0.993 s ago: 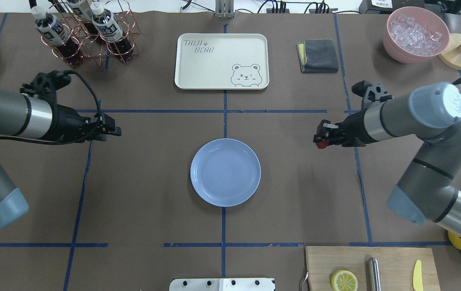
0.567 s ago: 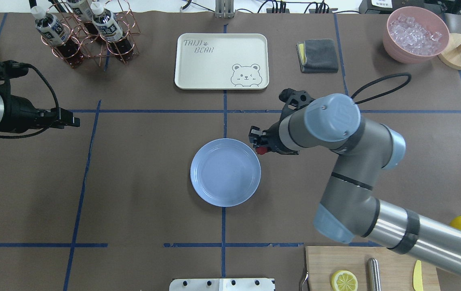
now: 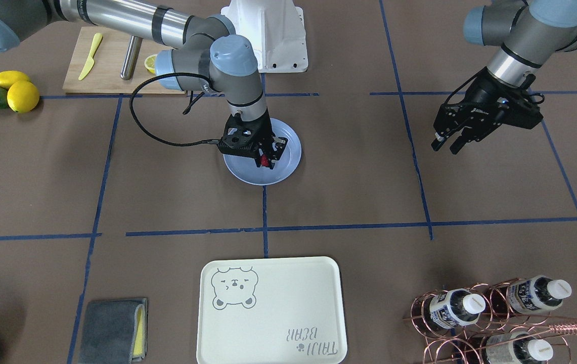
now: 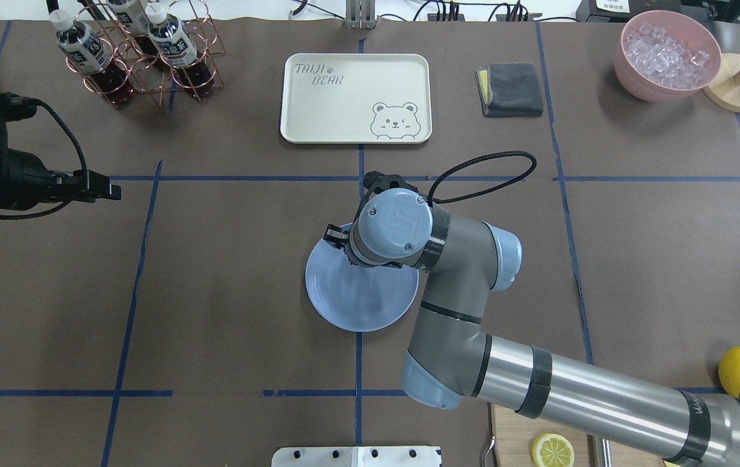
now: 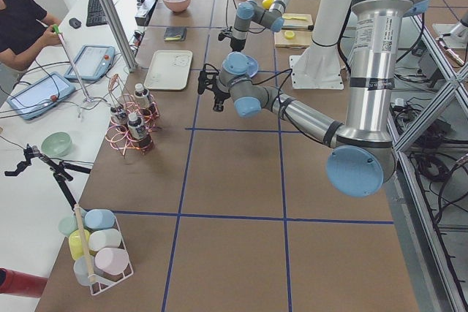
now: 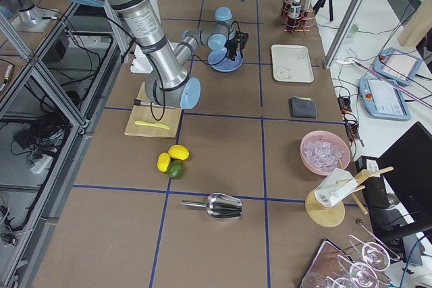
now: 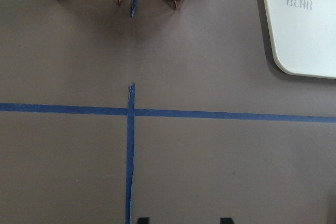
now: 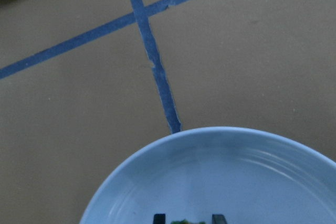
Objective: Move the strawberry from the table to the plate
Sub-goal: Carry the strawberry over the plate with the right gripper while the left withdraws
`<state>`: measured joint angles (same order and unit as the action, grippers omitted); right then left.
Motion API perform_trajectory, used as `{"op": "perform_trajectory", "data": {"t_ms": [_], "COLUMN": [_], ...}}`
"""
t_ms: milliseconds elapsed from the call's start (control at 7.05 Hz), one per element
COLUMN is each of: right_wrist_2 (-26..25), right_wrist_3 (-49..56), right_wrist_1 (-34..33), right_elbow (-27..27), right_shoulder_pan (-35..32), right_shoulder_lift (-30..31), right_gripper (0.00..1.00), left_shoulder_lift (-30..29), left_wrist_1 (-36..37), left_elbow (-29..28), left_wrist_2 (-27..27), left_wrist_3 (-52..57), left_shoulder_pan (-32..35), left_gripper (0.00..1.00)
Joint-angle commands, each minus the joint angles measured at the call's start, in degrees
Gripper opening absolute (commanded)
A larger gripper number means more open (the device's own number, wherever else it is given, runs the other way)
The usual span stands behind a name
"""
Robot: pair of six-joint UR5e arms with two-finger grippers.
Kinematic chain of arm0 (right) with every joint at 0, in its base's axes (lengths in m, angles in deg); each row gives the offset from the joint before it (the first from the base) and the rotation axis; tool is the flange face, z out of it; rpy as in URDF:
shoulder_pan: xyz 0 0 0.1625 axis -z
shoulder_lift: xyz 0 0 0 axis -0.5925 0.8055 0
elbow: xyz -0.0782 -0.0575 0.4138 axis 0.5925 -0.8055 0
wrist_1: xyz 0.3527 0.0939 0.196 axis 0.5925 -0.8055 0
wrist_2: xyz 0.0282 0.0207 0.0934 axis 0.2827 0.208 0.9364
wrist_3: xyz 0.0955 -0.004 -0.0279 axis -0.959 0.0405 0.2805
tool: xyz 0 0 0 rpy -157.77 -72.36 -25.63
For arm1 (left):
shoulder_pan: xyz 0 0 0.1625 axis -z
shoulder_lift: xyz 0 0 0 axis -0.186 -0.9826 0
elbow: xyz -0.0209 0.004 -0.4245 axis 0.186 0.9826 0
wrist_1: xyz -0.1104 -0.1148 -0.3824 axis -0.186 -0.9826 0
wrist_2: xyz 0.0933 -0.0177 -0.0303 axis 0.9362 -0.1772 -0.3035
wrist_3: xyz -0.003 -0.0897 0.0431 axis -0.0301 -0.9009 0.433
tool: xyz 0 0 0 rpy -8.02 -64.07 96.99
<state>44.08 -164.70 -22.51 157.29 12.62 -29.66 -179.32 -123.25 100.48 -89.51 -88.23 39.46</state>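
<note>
The light blue plate [image 4: 357, 301] lies at the middle of the brown table [image 4: 227, 272]. My right gripper [image 3: 266, 157] hangs just above the plate's [image 3: 288, 151] far half, pointing down and shut on the small red strawberry [image 3: 264, 162]. The right wrist view shows the plate [image 8: 210, 166] below, with a green bit of the strawberry [image 8: 184, 222] between the fingertips [image 8: 159, 217]. In the overhead view the wrist hides most of the berry. My left gripper [image 3: 445, 144] hovers open and empty far off to the left side, its fingertips [image 7: 142, 220] over bare table.
A cream bear tray [image 4: 355, 97] lies beyond the plate. A copper bottle rack [image 4: 143, 52] stands far left, a grey cloth [image 4: 510, 89] and a pink bowl of ice [image 4: 667, 55] far right. The cutting board with a lemon half [image 4: 552, 449], whole lemons and an avocado [image 3: 10, 91] sit near right.
My right arm has swung left from the table's right side, carrying the strawberry to above the plate. The left arm has pulled back toward the left edge.
</note>
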Motion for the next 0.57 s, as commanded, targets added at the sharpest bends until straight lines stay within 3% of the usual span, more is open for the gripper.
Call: {"op": "perform_trajectory", "data": {"t_ms": [0, 425], "right_wrist_2": [0.1, 0.5], "right_wrist_3": [0.0, 0.3], "right_wrist_1": [-0.4, -6.6], "right_elbow": [0.0, 2.7], "right_shoulder_pan": [0.5, 0.5], "right_shoulder_lift": [-0.2, -0.3], "right_gripper": [0.00, 0.00], "left_shoulder_lift": [0.0, -0.1], "left_wrist_1": [-0.1, -0.1], "left_elbow": [0.0, -0.1], "left_wrist_2": [0.0, 0.0], "left_wrist_3": [-0.2, -0.3], "left_shoulder_pan": [0.0, -0.1], "left_gripper": [0.55, 0.55]}}
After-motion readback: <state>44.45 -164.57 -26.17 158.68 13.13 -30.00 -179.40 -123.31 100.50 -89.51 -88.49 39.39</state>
